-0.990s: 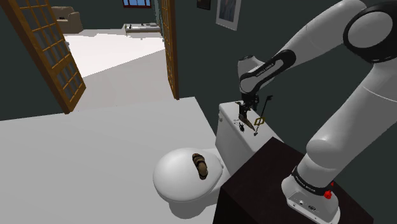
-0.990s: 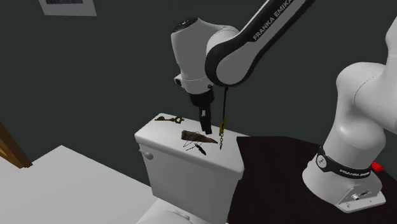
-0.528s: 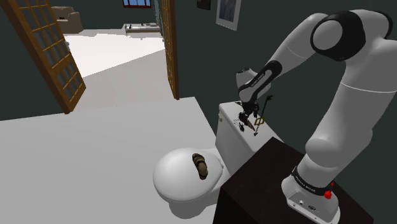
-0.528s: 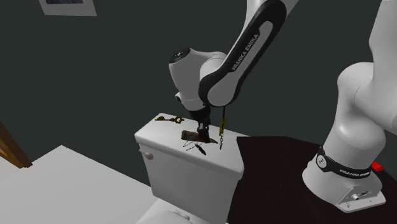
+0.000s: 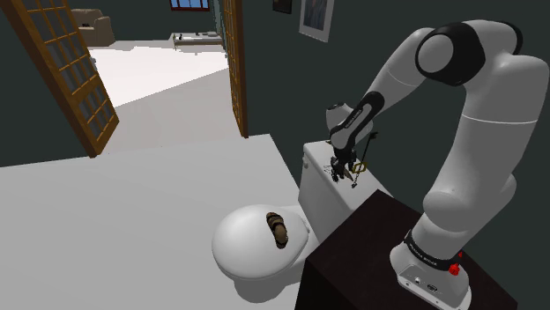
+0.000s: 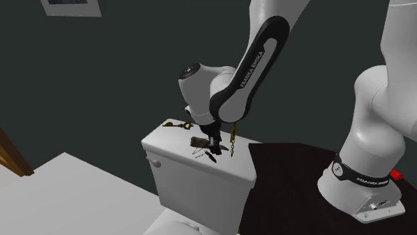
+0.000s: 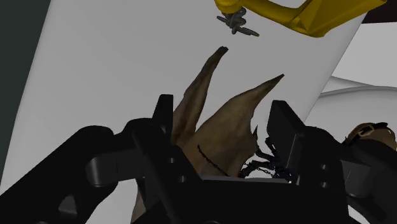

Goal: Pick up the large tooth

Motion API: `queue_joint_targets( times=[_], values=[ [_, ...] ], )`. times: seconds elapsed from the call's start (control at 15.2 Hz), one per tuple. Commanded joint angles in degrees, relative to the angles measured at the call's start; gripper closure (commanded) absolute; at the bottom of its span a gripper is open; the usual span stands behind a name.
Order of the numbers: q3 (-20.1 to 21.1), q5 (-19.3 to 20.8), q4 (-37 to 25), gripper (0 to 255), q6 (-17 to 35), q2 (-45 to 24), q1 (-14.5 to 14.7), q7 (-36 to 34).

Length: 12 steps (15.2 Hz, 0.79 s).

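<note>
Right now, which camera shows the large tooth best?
The wrist view: the brown tooth lies close, both pointed roots plain, inside the open pincer. The second exterior view shows a small brown piece on the tank lid; the shoulder view, a speck under the pincer.

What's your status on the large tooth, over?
Gripper open, low over toilet tank lid. Brown tooth between fingers, not clasped. Yellow item lies beyond tooth, clear of fingers.

White lettering FRANKA EMIKA runs along the dark forearm band [image 6: 245, 65] in the second exterior view; smaller white lettering circles the dark base ring [image 6: 356, 177], too small to read with certainty
</note>
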<state>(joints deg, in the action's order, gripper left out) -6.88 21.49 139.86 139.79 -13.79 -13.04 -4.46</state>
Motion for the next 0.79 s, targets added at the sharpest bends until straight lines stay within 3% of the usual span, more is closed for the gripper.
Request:
queue_joint_targets(
  times=[0.0,0.73],
  values=[
    [-0.01,0.01,-0.08,255,0.11,-0.17,-0.01,-0.02],
    [0.14,-0.5,0.1,255,-2.06,2.22,0.02,0.73]
  ],
)
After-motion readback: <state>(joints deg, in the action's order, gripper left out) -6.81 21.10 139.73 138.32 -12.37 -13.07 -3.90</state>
